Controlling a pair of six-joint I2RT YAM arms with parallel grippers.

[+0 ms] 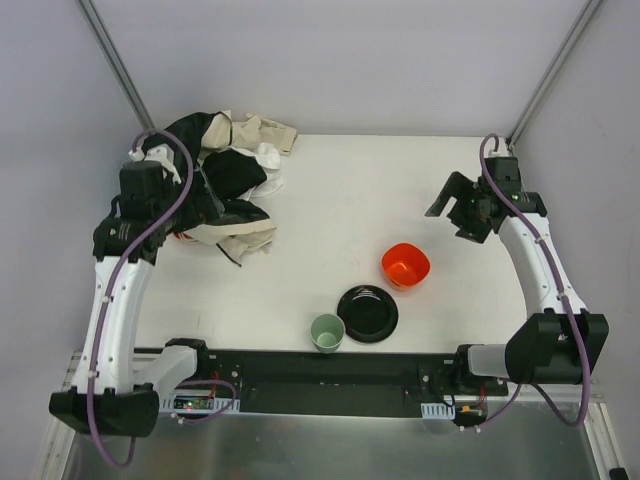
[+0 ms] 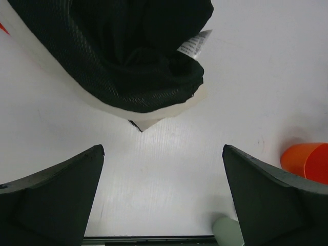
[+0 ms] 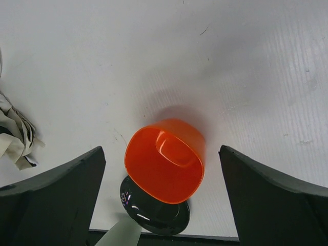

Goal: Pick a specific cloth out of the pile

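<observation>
While the left end effector point(image 2: 164, 205) hangs over the surface point(image 1: 350, 190) with its 2 fingers spread wide and only bare white between them, the pile point(image 1: 225, 180) sits at 10 o'clock on the surface in the top view. A black fabric point(image 2: 133, 56) with cream trim lies at 12 o'clock from the left fingers, apart from them, with a white label point(image 2: 195, 45) on its fold. The cloth point(image 2: 3, 29) shows only as a thin orange-red sliver at the 9 o'clock edge of the left wrist view, against the cream trim; too little is visible to tell its markings. The right end effector point(image 3: 161, 205) hangs at 3 o'clock, well apart from the pile, also spread and holding nothing. Ahead of its fingers an orange bowl point(image 3: 165, 161) stands on the surface, untouched. A black plate point(image 1: 367, 313) lies just beside the bowl at 7 o'clock, and a pale green cup point(image 1: 327, 332) stands just beside the plate at 8 o'clock.
</observation>
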